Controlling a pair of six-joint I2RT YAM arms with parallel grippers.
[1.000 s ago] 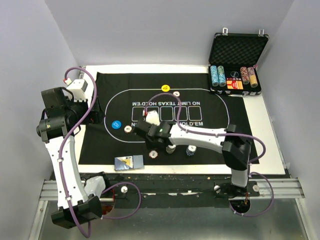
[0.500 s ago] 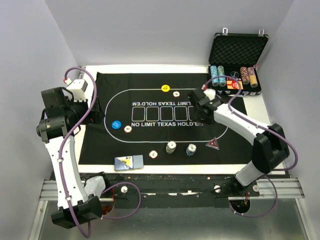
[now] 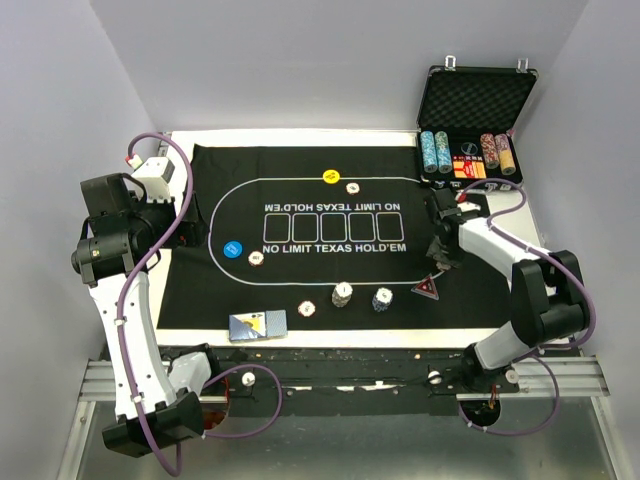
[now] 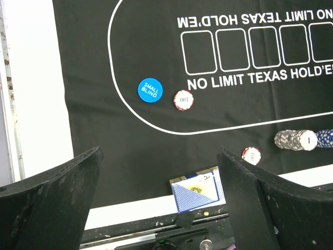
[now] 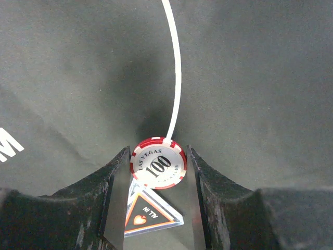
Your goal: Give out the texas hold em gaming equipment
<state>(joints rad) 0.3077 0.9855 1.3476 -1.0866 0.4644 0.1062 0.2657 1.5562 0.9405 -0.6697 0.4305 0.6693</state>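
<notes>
Swung from the middle of the mat (image 3: 200,290) to the overhead frame's right, the right pincer (image 5: 158,156), half closed, grips a red-and-white chip (image 5: 158,170) reading "LAS VEGAS 100" right beside the triangular "ALL IN" marker (image 5: 148,213), while the left pincer (image 4: 159,156) gapes wide, empty.

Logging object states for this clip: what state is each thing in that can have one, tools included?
Metal case: open, lid upright.
Left tool: open, empty.
Right tool: shut on the 100 chip.
100 chip: gripped by its rim.
ALL IN marker: lying flat, free.
Playing cards: boxed, lying flat, ace picture up.
White chip stack: upright.
Blue chip stack: upright.
</notes>
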